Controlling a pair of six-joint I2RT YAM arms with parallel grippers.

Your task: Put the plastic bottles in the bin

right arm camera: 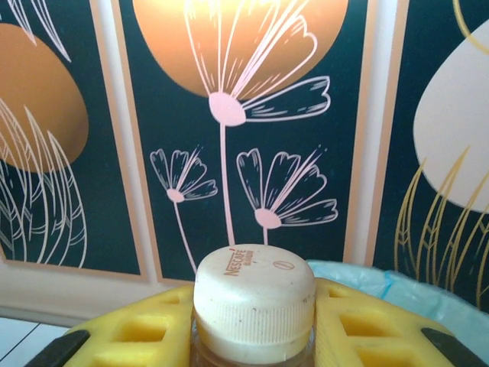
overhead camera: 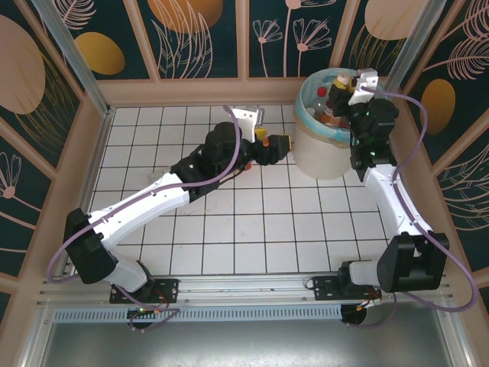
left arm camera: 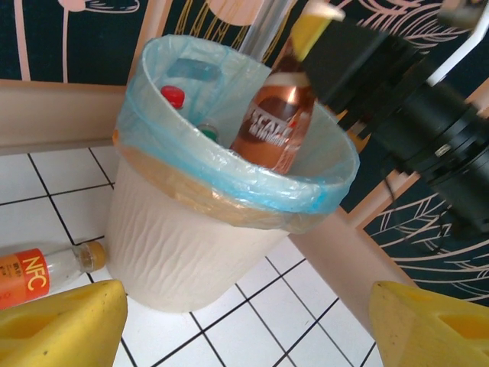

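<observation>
Showing right pincer (right arm camera: 252, 332) clamped on one brown bottle (left arm camera: 271, 122) over one bin (left arm camera: 183, 245); we see left pincer (left arm camera: 244, 325) spread wide, empty.

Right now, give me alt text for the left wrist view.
The right gripper holds a brown Nescafe bottle over the blue-lined bin, which has other bottles inside. An NFC bottle lies on the tiles beside the bin, beyond the open left gripper.

The bin (left arm camera: 191, 245) is matt cream plastic, its wall rippled with shallow wavy grooves. Its liner bag (left arm camera: 252, 187) is thin, crinkled, translucent blue film. The brown bottle (left arm camera: 275, 122) is glossy clear plastic with a coppery sheen, and its cap (right arm camera: 254, 302) is matt white and finely ribbed. The tabletop (overhead camera: 229, 229) is smooth white tile.
</observation>
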